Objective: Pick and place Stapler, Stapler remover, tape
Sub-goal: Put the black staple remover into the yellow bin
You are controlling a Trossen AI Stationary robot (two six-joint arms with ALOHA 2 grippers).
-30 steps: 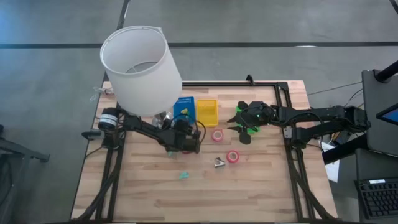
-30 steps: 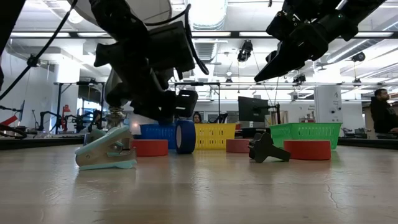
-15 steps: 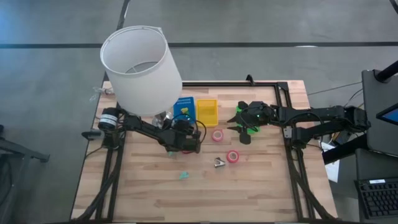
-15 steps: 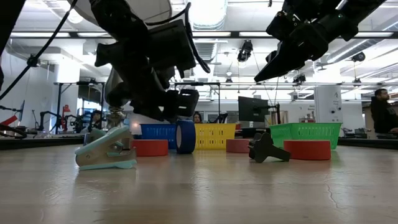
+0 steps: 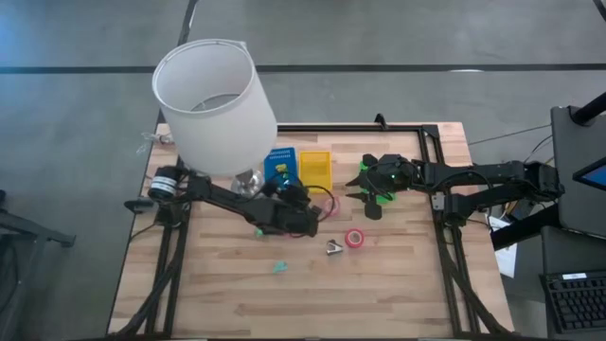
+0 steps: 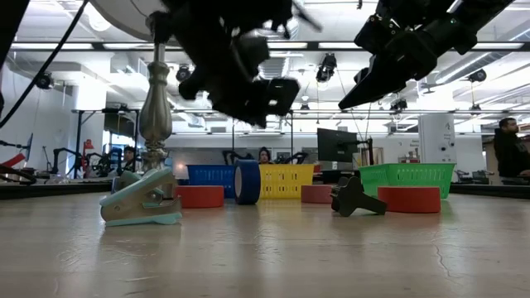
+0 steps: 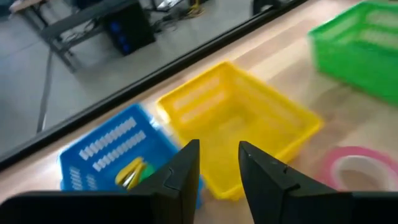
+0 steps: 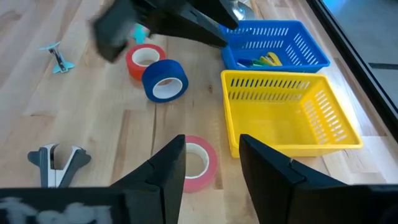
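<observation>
— Wooden, is it, the table (image 5: 398, 284)?

— Yes, pale wood planks in a dark frame, and grey floor on all sides in the high view. At the far left corner stands a lamp (image 5: 216, 104) with a big white shade and a silver stem.

— And the room?

— From the low view it is a big workshop: ceiling lights, racks, monitors. One person (image 6: 509, 149) stands far at the right. Writing or labels I cannot read anywhere.

— Where are the trays?

— In a row at the far side: blue tray (image 5: 281, 161), yellow tray (image 5: 316, 170), then green tray (image 5: 382, 196).

— The left gripper (image 7: 217, 146)?

— It hangs above the table near the yellow tray, fingers a little apart, nothing between them. A pink roll (image 7: 357, 171) lies on the wood beside that tray.

— The right gripper (image 8: 211, 140)?

— Above the green tray, fingers spread and empty. Its camera looks over the same pink roll to a blue roll (image 8: 165, 79) and a red roll (image 8: 144, 59), which touch each other.

— And the other task things?

— The remover (image 5: 334, 248) lies in the middle of the table, just beside one tape (image 5: 354, 239). A small teal stapler (image 5: 279, 267) lies nearer the front edge. A dark piece (image 6: 356, 197) lies in front of the green tray
</observation>
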